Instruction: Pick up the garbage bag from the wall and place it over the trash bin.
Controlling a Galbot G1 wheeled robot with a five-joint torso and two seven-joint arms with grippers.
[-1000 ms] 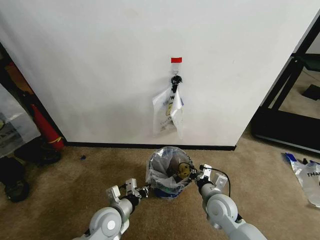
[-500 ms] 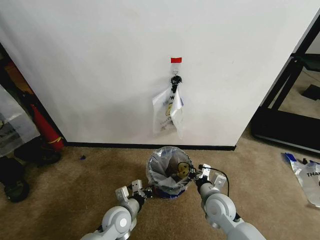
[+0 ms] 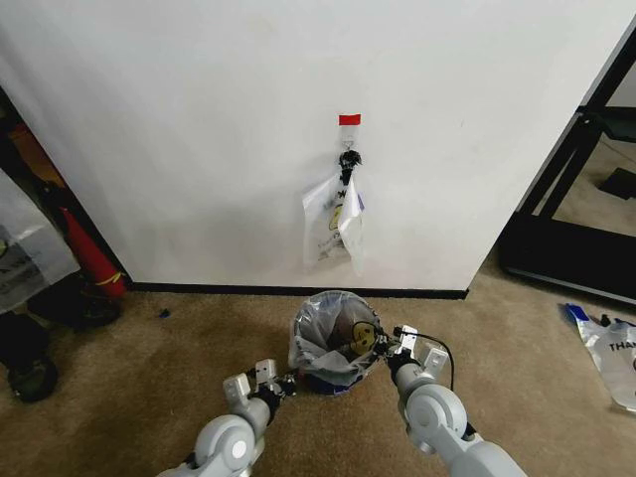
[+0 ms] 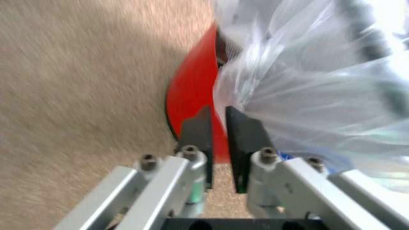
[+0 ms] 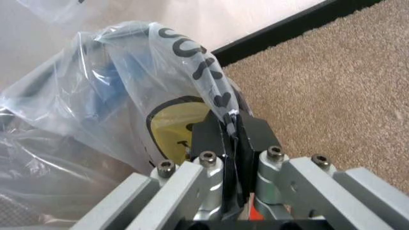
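Since 1 s ago the left tool (image 3: 281, 381) has barely shifted, still right at the trash bin's left side; right tool (image 3: 389, 349) barely shifted, bag mouth pulled a bit more over the rim. Garbage bag (image 3: 328, 340) sits draped in/over the bin, lower centre of head view, on carpet (image 3: 149, 378) just in front of the wall (image 3: 199, 129); yellow smiley faces the right tool. Right wrist view: right tool (image 5: 231, 128) clenched on a fold of the garbage bag (image 5: 115, 91) w/ dark print, plastic pinched between the black fingers (image 5: 208, 136), smiley just beside them, black baseboard (image 5: 288, 26) upper right of frame. Left wrist view: left tool (image 4: 219, 127) fingers (image 4: 246, 136) nearly closed w/ narrow gap, red bin wall (image 4: 191, 91) showing through the gap; bag plastic (image 4: 307, 86) bulges at right of frame, touching the right-hand finger; can't tell if any film is actually pinched. On the wall, upper centre: red tape strip (image 3: 350, 119), black hook (image 3: 349, 159) below it, spare bags (image 3: 333, 224) hanging bunched. Another bag (image 3: 611, 353) flat on carpet at right edge
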